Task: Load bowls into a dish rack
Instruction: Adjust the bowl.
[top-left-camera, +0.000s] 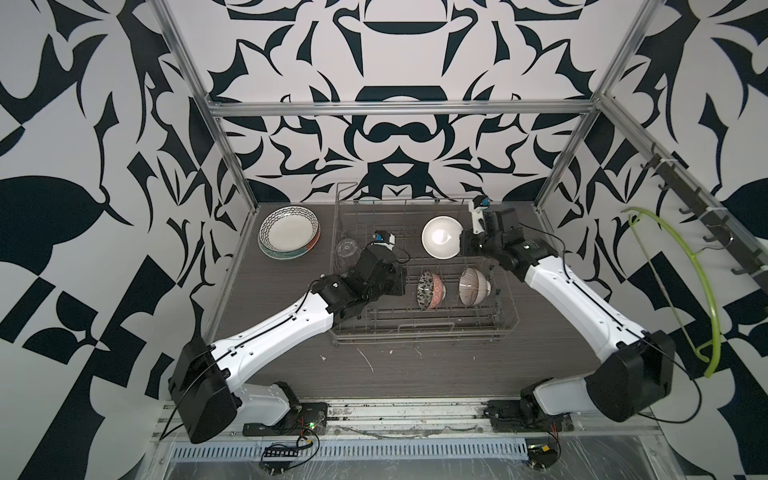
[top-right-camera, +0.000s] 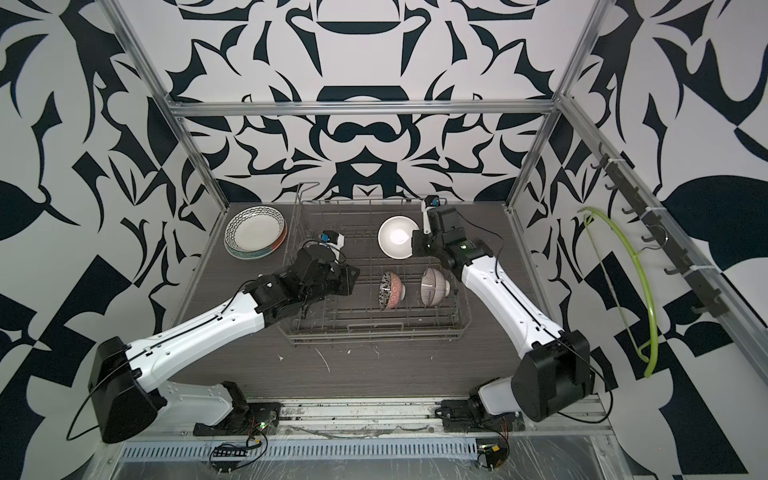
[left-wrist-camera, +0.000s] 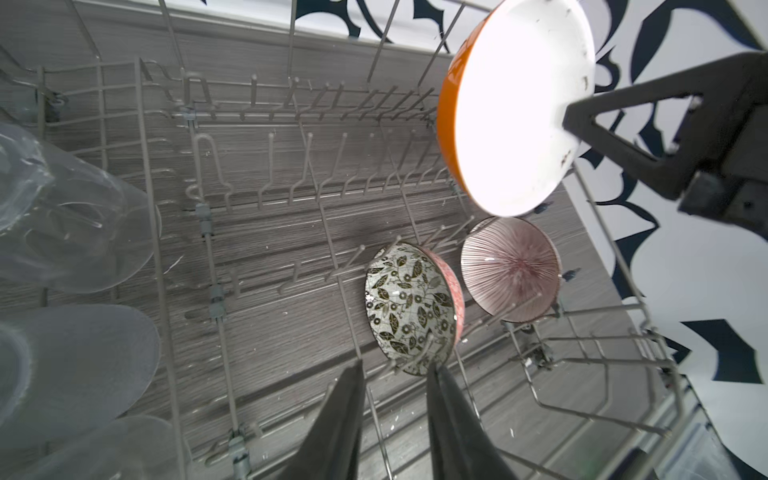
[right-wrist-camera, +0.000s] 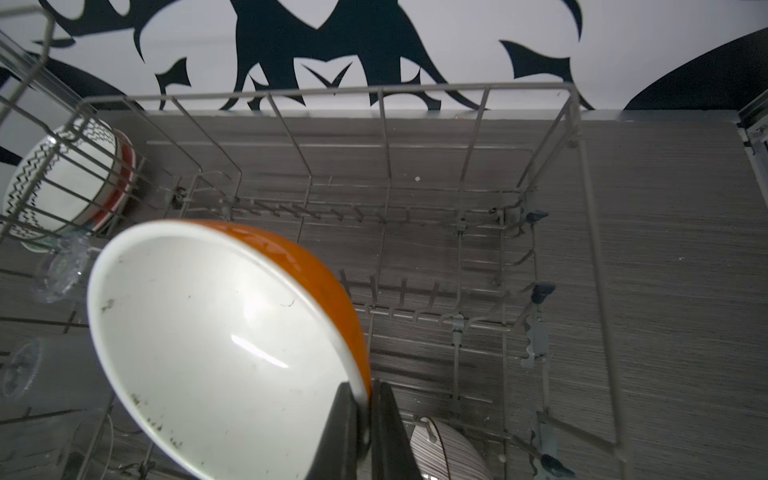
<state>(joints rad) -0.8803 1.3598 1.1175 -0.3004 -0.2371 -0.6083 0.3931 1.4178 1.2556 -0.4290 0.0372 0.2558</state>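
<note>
Leftmost, stacked plates (top-left-camera: 289, 232) lie on the bench (top-left-camera: 415, 374) just beside the dish rack (top-left-camera: 424, 328). Over the rack's left half, the left gripper (left-wrist-camera: 397, 369) is partly open and holds nothing. To its right, the floral bowl (top-left-camera: 430, 290) and the striped bowl (top-left-camera: 473, 286) stand on edge among the near tines, side by side. Farther back, the right gripper (right-wrist-camera: 365, 399) is clamped on the rim of the orange bowl (top-left-camera: 441, 243), which is tilted above the rack's far right.

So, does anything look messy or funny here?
Yes: the orange bowl with the white inside, pinched at its rim by the right pincer over the grey wire dish rack, has little brown specks inside. White scuffs streak the dark table in front.
</note>
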